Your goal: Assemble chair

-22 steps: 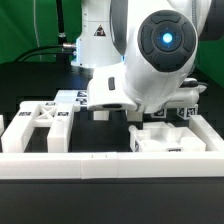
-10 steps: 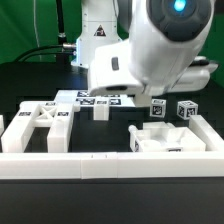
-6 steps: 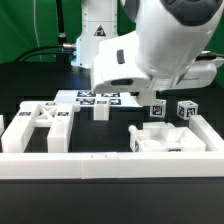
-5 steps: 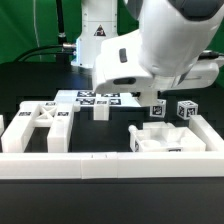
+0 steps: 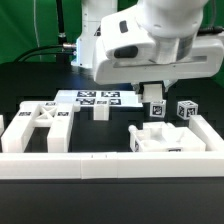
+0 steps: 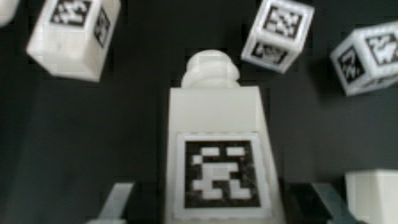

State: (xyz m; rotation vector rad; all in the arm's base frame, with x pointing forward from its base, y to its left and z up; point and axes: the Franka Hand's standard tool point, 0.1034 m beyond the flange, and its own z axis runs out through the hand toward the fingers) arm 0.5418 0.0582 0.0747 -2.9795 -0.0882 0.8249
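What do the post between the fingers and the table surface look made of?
The post looks like rigid plastic: matte white, blocky moulded edges, printed tag. The table is dark and matte, perhaps cloth or coated board; hard to tell.

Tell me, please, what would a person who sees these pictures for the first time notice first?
The big white robot arm fills the top of the exterior view. In the wrist view, a white post with a square tag sits in the gripper, which appears shut on it. A cross-braced side piece lies at the exterior view's left.
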